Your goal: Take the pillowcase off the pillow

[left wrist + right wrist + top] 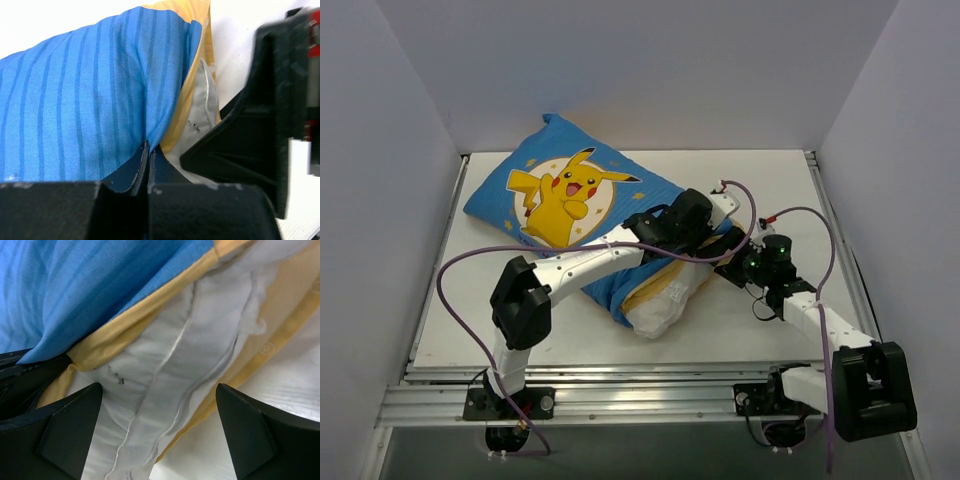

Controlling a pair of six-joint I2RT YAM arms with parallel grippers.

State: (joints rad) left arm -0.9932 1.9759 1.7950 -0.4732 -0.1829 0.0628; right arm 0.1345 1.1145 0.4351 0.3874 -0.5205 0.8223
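Observation:
The blue pillowcase [570, 190] with the yellow cartoon lies diagonally across the table. Its open end faces the front right, where the white pillow [660, 305] bulges out past the yellow lining [125, 325]. My left gripper [695, 215] is shut, pinching a fold of the striped blue pillowcase [90, 90] at the opening, its jaws [149, 147] pressed together on the cloth. My right gripper [159, 386] is open just beside it, its fingers spread on either side of the exposed pillow [200, 340] end. Nothing is clamped between them.
White walls box in the table on the left, back and right. The two grippers are close together at the case's opening; the right one's black body [250, 135] fills the right side of the left wrist view. Purple cables [460, 300] loop beside both arms.

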